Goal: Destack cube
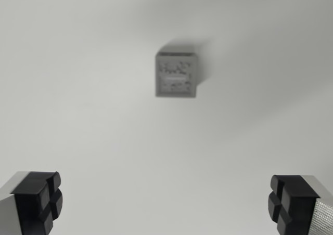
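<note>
A grey cube (176, 74) with a speckled, marked top face lies on the pale surface in the upper middle of the wrist view, seen from above and blurred. Whether another cube sits under it cannot be told from this angle. My gripper (166, 201) hangs well above it, open wide. Its left black fingertip (39, 201) is at the bottom left corner and its right black fingertip (291, 203) at the bottom right. Nothing is between them. The cube lies ahead of the fingertips, slightly right of the midline.
The plain white-grey table surface (78, 115) fills the view around the cube. A soft shadow falls to the cube's upper right.
</note>
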Available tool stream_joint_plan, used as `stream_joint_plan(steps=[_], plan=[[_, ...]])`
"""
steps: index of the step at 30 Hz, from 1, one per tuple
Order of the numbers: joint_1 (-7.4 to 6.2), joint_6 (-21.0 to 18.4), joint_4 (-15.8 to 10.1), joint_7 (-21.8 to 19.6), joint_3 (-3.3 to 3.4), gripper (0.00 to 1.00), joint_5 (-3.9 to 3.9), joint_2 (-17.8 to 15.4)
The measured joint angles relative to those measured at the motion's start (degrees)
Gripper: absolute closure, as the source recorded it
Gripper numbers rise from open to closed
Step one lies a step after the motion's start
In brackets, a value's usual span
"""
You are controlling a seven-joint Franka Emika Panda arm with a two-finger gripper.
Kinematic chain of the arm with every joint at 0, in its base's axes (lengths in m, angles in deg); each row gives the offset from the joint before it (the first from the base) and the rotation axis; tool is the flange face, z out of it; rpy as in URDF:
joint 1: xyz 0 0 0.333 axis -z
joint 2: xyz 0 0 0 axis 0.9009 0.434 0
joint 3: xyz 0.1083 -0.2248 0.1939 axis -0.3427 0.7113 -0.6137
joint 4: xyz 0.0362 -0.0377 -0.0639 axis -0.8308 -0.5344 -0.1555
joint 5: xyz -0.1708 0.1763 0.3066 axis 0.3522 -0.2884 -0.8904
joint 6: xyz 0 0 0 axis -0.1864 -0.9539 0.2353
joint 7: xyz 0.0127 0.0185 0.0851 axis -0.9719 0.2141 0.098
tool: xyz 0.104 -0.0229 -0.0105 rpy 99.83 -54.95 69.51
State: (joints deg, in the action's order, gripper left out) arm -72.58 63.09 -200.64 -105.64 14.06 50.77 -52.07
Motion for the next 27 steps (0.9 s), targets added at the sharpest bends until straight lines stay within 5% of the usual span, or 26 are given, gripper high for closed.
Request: stream_joint_plan(steps=[27], plan=[[0.0, -2.1, 1.2, 0.0, 0.0, 0.0, 0.04, -0.7]])
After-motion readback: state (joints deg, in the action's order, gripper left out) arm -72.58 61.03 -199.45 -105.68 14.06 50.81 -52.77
